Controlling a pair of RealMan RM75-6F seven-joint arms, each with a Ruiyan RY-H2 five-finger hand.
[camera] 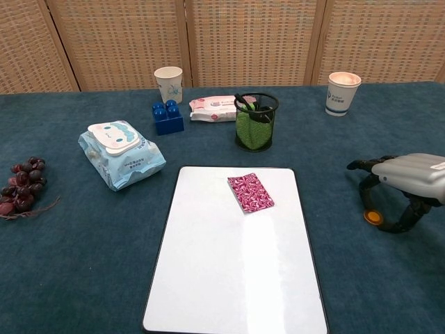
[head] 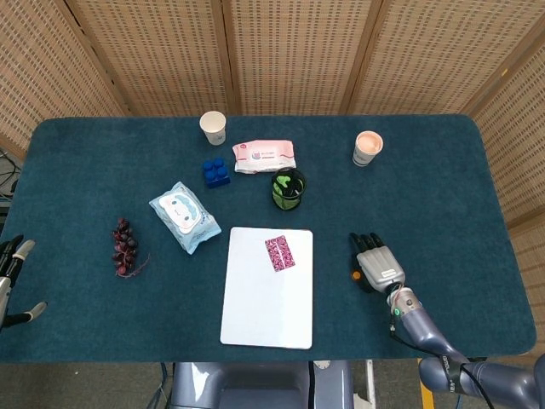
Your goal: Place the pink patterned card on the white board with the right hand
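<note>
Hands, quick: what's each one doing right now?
Right hand: closing around the small orange disc, fingers arched over the table beside the white board.
Left hand: only an edge shows; held open and empty.

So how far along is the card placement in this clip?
Done: the pink patterned card lies flat on the white board, near its far edge. In hand: a small orange disc, just being grasped; the right hand is off to the board's right, fingers curled around it. Left: apparently nothing for the card.

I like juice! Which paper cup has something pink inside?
The right cup, nearest the right hand; its top looks pink. The left cup, behind the blue block, looks empty.
</note>
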